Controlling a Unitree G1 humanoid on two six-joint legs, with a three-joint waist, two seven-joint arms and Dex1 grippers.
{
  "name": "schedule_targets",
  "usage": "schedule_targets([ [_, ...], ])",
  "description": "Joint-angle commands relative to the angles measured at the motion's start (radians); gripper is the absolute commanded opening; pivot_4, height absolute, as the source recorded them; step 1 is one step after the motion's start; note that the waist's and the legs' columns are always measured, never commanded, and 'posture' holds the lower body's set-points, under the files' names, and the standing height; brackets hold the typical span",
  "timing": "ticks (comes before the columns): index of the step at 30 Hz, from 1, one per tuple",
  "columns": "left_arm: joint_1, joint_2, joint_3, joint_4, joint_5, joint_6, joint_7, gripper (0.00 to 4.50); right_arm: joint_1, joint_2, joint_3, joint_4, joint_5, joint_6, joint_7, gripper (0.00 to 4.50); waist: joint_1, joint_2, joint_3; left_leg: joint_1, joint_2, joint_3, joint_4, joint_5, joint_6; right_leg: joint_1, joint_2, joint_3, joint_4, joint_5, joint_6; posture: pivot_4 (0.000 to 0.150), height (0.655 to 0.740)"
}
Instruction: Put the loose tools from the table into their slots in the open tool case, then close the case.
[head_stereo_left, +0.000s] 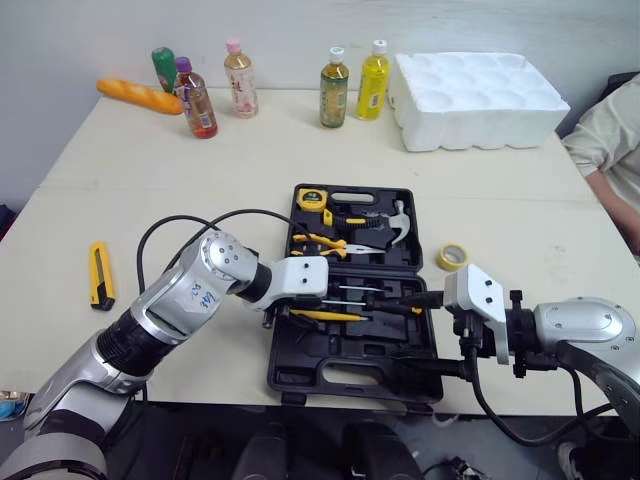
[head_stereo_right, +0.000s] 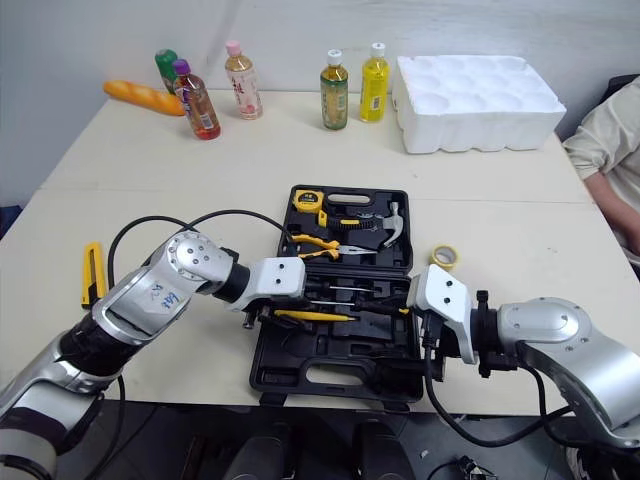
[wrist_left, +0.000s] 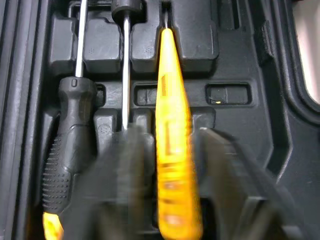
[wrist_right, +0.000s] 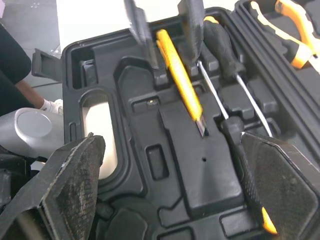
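The black tool case (head_stereo_left: 300, 372) lies open near the table's front edge. Its far half holds a tape measure (head_stereo_left: 312, 197), a hammer (head_stereo_left: 395, 225) and pliers (head_stereo_left: 325, 243). A yellow screwdriver (wrist_left: 172, 100) rests in a slot of the near half, beside a black-handled screwdriver (wrist_left: 67, 150). My left gripper (head_stereo_left: 290, 312) stands open, its fingers straddling the yellow handle. Over the case's near right part my right gripper (wrist_right: 172, 145) is open wide and holds nothing. A yellow utility knife (head_stereo_left: 100, 275) lies loose on the table to the left. A yellow tape roll (head_stereo_left: 454, 257) sits just right of the case.
Several bottles (head_stereo_left: 335, 88) and a baguette-like loaf (head_stereo_left: 140, 96) line the table's far edge. A white foam tray (head_stereo_left: 475, 98) stands at the back right. A person's arm (head_stereo_left: 610, 150) shows at the right edge. A black cable (head_stereo_left: 190, 225) loops over my left arm.
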Motion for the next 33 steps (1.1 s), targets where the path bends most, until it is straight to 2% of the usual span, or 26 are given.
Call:
schedule_targets([
  [1, 0.006, 0.034, 0.1, -0.038, -0.086, -0.009, -0.057, 4.32, 0.003, -0.008, -0.037, -0.023, 0.016, 0.004, -0.001, 4.5, 0.0, 0.0, 0.0, 0.0, 0.0, 0.0, 0.0, 0.0, 0.0, 0.0, 0.0, 0.0, 0.0, 0.0, 0.0, 0.15, 0.74],
  [4, 0.075, 0.012, 0.251, 0.049, -0.197, -0.288, -0.141, 4.32, 0.009, -0.009, -0.047, -0.031, 0.024, 0.008, -0.003, 4.5, 0.001, 0.0, 0.0, 0.001, 0.0, 0.0, 0.0, 0.001, -0.001, 0.0, 0.0, 0.0, 0.0, 0.0, 0.0, 0.15, 0.74],
  [6, 0.074, -0.048, 0.331, 0.144, -0.26, -0.286, -0.11, 4.32, 0.011, -0.009, -0.052, -0.033, 0.024, 0.009, -0.003, 4.5, 0.004, 0.0, 0.0, 0.001, 0.0, 0.0, 0.001, 0.002, -0.004, 0.0, 0.0, 0.0, 0.0, 0.0, 0.0, 0.15, 0.74],
  [9, 0.053, -0.099, 0.366, 0.214, -0.288, -0.242, -0.068, 4.32, 0.01, -0.008, -0.056, -0.029, 0.023, 0.01, 0.001, 4.5, 0.005, 0.0, 0.0, 0.0, 0.0, 0.0, 0.004, 0.001, -0.002, 0.001, 0.0, -0.001, 0.0, 0.0, 0.0, 0.15, 0.74],
  [12, 0.065, -0.149, 0.383, 0.245, -0.357, -0.206, -0.085, 3.52, 0.006, -0.005, -0.058, -0.024, 0.02, 0.005, 0.003, 4.5, 0.004, 0.0, 0.0, 0.0, 0.0, 0.0, 0.004, 0.0, 0.0, 0.001, 0.0, 0.0, 0.001, 0.0, 0.0, 0.15, 0.74],
  [20, 0.136, -0.194, 0.301, 0.317, -0.278, -0.319, -0.078, 0.02, -0.009, 0.002, -0.059, -0.02, 0.015, 0.001, -0.008, 4.5, 0.0, 0.0, 0.0, 0.0, 0.0, 0.0, 0.005, 0.001, -0.002, 0.0, 0.0, 0.0, 0.002, 0.0, 0.001, 0.15, 0.74],
  [33, 0.197, -0.196, 0.235, 0.359, -0.14, -0.42, -0.017, 0.02, 0.032, 0.009, -0.057, -0.034, -0.003, -0.013, -0.022, 4.5, 0.002, 0.0, 0.0, 0.0, 0.0, 0.0, 0.005, 0.0, 0.0, 0.0, 0.0, 0.0, 0.002, 0.0, 0.001, 0.15, 0.74],
])
